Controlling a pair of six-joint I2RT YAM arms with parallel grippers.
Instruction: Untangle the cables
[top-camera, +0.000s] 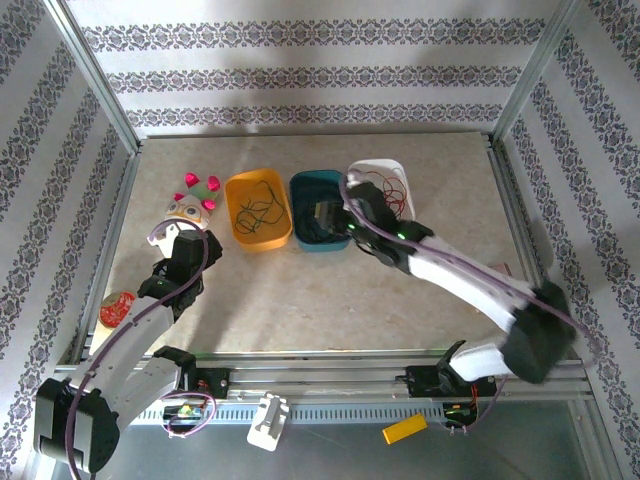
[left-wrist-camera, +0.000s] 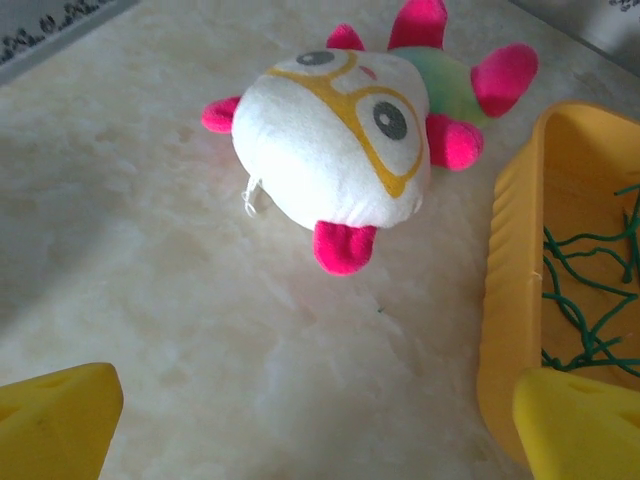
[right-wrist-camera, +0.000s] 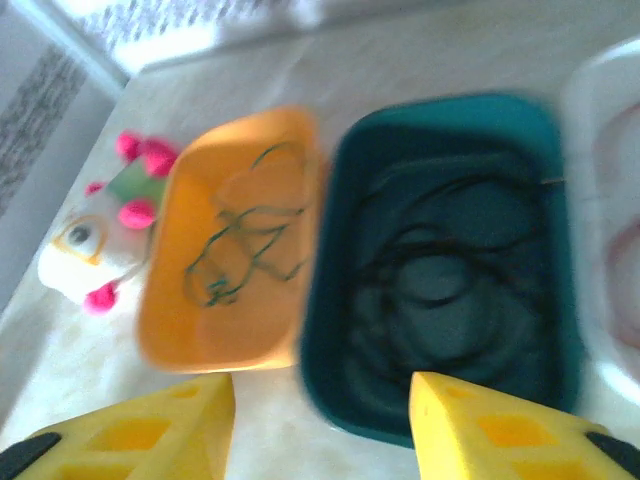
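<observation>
The cables lie sorted in three trays at the back of the table. Green cables (top-camera: 258, 212) (left-wrist-camera: 590, 290) (right-wrist-camera: 240, 250) sit in the orange tray (top-camera: 240, 232) (left-wrist-camera: 515, 300) (right-wrist-camera: 180, 310). Black cables (top-camera: 318, 228) (right-wrist-camera: 440, 280) coil in the teal tray (top-camera: 300, 185) (right-wrist-camera: 335, 340), and red cables (top-camera: 393, 190) are in the white tray (top-camera: 380, 166) (right-wrist-camera: 610, 190). My right gripper (top-camera: 326, 216) (right-wrist-camera: 320, 425) hovers open over the teal tray's near edge, nothing between its yellow fingers (right-wrist-camera: 150, 430). My left gripper (top-camera: 186, 232) (left-wrist-camera: 320, 430) is open above bare table, left of the orange tray.
A white plush toy (top-camera: 190, 205) (left-wrist-camera: 340, 140) (right-wrist-camera: 80, 250) with pink limbs lies just ahead of the left gripper, beside the orange tray. A small red round object (top-camera: 117, 307) rests at the table's left edge. Metal frame posts (top-camera: 100, 85) border the table.
</observation>
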